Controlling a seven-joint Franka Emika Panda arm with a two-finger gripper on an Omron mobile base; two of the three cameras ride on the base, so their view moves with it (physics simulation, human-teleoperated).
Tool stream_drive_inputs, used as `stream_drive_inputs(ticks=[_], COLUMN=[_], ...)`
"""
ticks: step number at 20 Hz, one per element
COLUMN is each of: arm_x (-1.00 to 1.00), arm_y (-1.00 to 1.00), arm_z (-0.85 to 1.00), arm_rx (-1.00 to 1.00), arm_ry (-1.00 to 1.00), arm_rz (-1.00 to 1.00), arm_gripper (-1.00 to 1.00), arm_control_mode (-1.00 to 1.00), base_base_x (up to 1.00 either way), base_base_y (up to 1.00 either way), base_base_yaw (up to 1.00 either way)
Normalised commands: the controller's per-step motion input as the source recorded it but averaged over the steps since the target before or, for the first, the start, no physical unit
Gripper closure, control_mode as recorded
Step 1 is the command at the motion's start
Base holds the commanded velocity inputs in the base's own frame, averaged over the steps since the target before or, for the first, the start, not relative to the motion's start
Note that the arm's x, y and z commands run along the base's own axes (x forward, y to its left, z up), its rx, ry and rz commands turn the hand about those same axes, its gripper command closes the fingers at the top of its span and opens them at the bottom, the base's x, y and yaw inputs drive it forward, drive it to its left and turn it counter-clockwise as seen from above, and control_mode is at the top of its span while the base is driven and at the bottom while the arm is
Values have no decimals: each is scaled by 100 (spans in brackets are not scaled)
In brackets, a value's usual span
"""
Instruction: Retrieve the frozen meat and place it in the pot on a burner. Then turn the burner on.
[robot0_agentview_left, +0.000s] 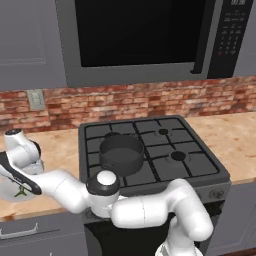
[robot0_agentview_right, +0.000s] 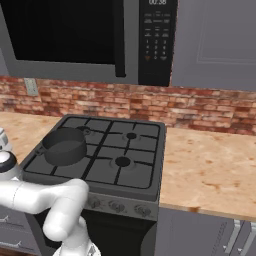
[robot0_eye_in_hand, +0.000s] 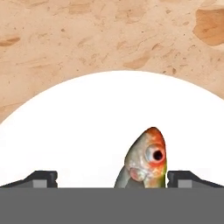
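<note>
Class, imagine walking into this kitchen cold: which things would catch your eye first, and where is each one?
First the fish, its orange-topped head and big eye rising between the hand's dark fingertips, over a round white plate on the speckled counter. Next the dark grey pot on the stove's front left burner, below the microwave.

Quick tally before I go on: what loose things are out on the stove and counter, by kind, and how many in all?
Pot: 1, on the stove's front left burner
Plate: 1, on the counter
Fish: 1, on the plate between the gripper fingertips
Total: 3
</note>
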Motion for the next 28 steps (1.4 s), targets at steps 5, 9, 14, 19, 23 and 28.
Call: stream_drive_inputs(ticks=[5,9,14,19,23,28], arm_x=[0,0,-12,-39,-62,-71], arm_y=[0,0,-20,-58,-51,-63], arm_z=[-4,-11,2,37,44,11], arm_rx=[0,0,1,8,2,0], arm_ry=[0,0,0,0,-2,-10], arm_rz=[0,0,-7,-23,-19,-19], arm_gripper=[100,100,100,100,100,100], arm_control_mode=[-100,-100,-100,-100,-100,-100], base_base_x=[0,0,0,0,0,0], base_base_y=[0,0,0,0,0,0], base_base_yaw=[0,0,0,0,0,0])
